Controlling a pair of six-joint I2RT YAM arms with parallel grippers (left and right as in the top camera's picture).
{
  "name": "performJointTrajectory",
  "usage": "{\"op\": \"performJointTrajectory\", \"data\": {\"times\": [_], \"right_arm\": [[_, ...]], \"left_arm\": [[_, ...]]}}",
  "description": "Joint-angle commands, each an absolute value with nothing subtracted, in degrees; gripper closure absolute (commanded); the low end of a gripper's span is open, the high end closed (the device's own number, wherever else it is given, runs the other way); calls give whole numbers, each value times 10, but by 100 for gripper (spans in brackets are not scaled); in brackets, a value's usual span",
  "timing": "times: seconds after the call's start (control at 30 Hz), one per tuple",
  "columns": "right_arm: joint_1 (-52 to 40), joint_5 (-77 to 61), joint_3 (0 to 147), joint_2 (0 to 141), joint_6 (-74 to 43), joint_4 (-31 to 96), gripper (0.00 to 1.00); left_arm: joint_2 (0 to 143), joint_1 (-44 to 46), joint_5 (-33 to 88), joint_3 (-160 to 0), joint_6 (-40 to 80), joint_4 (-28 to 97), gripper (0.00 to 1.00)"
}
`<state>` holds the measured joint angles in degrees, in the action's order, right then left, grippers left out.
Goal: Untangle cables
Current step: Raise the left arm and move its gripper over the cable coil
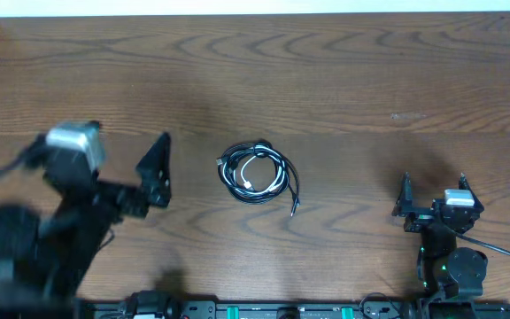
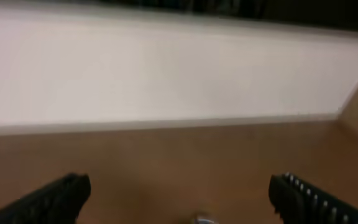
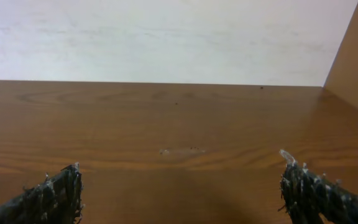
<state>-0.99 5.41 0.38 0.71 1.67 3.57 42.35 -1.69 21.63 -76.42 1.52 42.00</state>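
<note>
— Where are the cables [image 1: 255, 173]?
— In one black-and-white coil, midway between the worktop's [image 1: 326, 71] side edges, well apart from both grippers.
— And the jaws?
— On the left gripper [image 2: 179, 190] and the right gripper [image 3: 182, 186] they are spread wide, holding nothing.

The cables [image 1: 255, 173] are laid mid-table [image 1: 343, 80]; the left gripper [image 2: 179, 190] is placed at their nine o'clock, the right gripper [image 1: 434, 193] at three.

brown wood-grain table [image 1: 326, 71], white wall [image 3: 166, 37] behind it, wooden side panel [image 3: 353, 56]
</note>
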Motion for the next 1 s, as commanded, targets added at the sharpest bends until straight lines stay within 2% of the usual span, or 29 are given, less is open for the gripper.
{"op": "performJointTrajectory", "data": {"times": [0.0, 0.3, 0.47, 0.97], "right_arm": [[-13, 59, 3, 5, 9, 37, 1], [-13, 59, 3, 5, 9, 37, 1], [-13, 59, 3, 5, 9, 37, 1], [-13, 59, 3, 5, 9, 37, 1]], "left_arm": [[504, -15, 258, -796, 18, 486, 2], [700, -14, 292, -796, 18, 695, 2], [796, -14, 292, -796, 18, 767, 2], [985, -10, 292, -762, 63, 766, 2]]}}
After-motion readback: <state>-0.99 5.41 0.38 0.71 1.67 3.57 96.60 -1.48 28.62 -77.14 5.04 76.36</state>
